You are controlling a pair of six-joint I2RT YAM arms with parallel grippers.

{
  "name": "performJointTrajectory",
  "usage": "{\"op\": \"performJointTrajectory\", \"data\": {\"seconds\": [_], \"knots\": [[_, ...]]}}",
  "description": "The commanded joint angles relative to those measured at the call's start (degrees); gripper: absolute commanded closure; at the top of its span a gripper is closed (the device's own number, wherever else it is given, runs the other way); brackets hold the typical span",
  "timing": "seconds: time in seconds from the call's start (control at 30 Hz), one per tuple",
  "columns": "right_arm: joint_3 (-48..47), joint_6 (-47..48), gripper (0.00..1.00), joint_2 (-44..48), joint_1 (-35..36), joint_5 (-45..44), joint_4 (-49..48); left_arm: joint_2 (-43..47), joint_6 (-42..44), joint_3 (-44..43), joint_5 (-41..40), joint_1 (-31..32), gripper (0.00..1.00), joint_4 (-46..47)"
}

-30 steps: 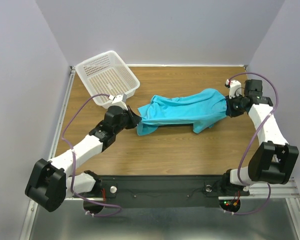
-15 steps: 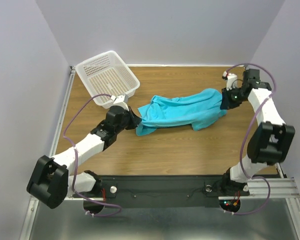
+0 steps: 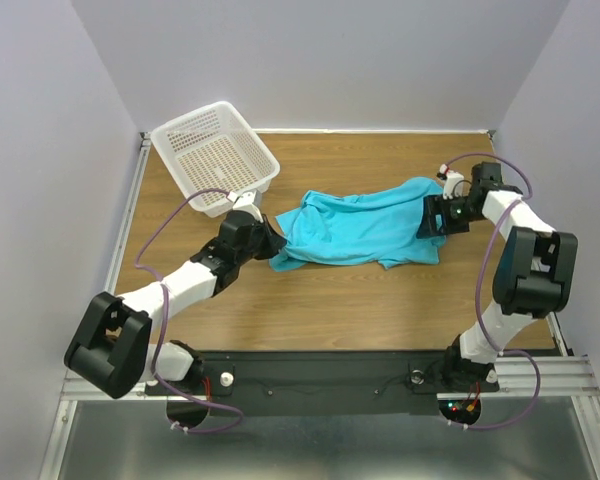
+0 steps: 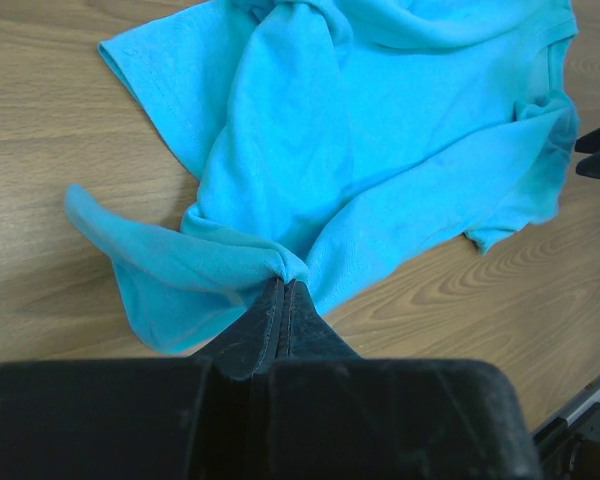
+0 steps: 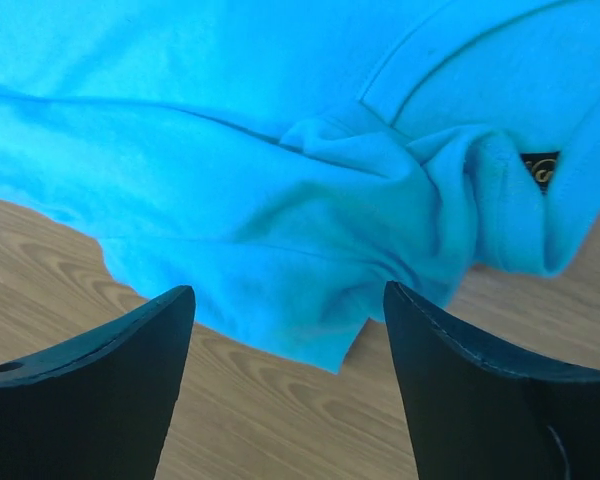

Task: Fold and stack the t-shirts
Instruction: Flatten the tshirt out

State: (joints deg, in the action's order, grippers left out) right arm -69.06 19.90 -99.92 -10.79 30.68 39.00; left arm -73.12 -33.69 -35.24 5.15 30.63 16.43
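A turquoise t-shirt [image 3: 365, 225] lies crumpled across the middle of the wooden table, stretched left to right. My left gripper [image 3: 270, 242] is shut on the t-shirt [image 4: 310, 160] at its left end, a bunched fold pinched between the closed fingertips [image 4: 284, 285]. My right gripper [image 3: 430, 222] stands open at the shirt's right end, with the shirt [image 5: 280, 150] lying just beyond its spread fingers [image 5: 155, 320] and nothing held between them.
A white perforated basket [image 3: 214, 153] sits at the back left of the table [image 3: 330, 300]. Grey walls close in the left, back and right sides. A black rail with the arm bases runs along the near edge.
The right gripper has opened and let go of the shirt's right end, which dropped onto the table. The right arm swung inward to the left. The left gripper kept its grip and edged slightly right.
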Motion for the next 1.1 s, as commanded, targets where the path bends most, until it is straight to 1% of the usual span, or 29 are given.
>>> {"op": "performJointTrajectory", "data": {"seconds": [0.0,0.07,0.23,0.27,0.4,0.5,0.57,0.67,0.73,0.77,0.8,0.87,0.9,0.93,1.0,1.03,1.07], "knots": [[1.20,-1.53,0.20,5.08,0.06,0.27,-6.14,-0.35,-0.23,-0.35,0.83,-0.31,1.00,3.79],[2.16,-1.27,0.22,5.08,0.06,-1.40,-5.17,-0.44,0.12,-0.70,1.00,-0.22,1.00,3.70],[7.44,2.06,0.27,9.64,-0.02,-4.30,-1.84,1.66,0.47,-0.62,0.30,-0.31,1.00,2.65],[8.14,2.59,0.27,10.09,0.06,-6.31,-1.22,1.84,0.38,-0.44,0.30,-0.22,1.00,2.65],[11.04,5.41,0.28,10.88,0.06,-8.79,1.07,2.11,0.38,-0.35,0.83,-0.22,1.00,2.47],[11.49,5.32,0.29,9.05,0.06,-7.57,0.99,1.93,0.21,-0.35,0.92,-0.31,1.00,2.65],[10.96,4.97,0.31,6.33,0.06,-5.99,0.81,1.84,0.12,-0.62,1.01,-0.31,1.00,2.82],[10.08,4.27,0.36,2.64,-0.02,-4.14,0.11,1.84,-0.32,-0.61,1.27,-0.22,1.00,2.91],[9.73,4.09,0.41,1.57,0.06,-3.78,-0.24,2.02,-0.41,-0.44,1.36,-0.31,1.00,3.09],[9.73,4.09,0.42,1.40,0.06,-3.61,-0.42,2.19,-0.50,-0.44,1.36,-0.22,1.00,3.00],[9.82,4.01,0.49,1.65,0.06,-3.52,-0.51,2.28,-0.67,-0.27,1.36,-0.31,1.00,3.09],[10.08,4.18,0.59,2.88,0.06,-3.43,-0.51,2.55,-0.67,-0.26,1.18,-0.31,1.00,3.09],[10.52,4.27,0.65,3.67,0.06,-3.69,-0.42,2.63,-0.67,-0.35,1.18,-0.31,1.00,3.00],[10.70,4.44,0.77,6.12,0.06,-4.04,-0.42,2.81,-0.59,-0.26,1.27,-0.31,1.00,3.00],[11.05,4.62,0.87,8.94,0.06,-5.62,-0.24,3.16,-0.50,-0.44,1.01,-0.22,1.00,2.65],[11.31,4.79,0.95,12.00,-0.02,-6.58,0.02,3.60,-0.24,-0.53,0.92,-0.31,1.00,2.39],[11.31,4.62,0.97,13.86,0.06,-7.12,0.28,3.95,-0.23,-0.70,0.74,-0.22,1.00,2.12]]}}
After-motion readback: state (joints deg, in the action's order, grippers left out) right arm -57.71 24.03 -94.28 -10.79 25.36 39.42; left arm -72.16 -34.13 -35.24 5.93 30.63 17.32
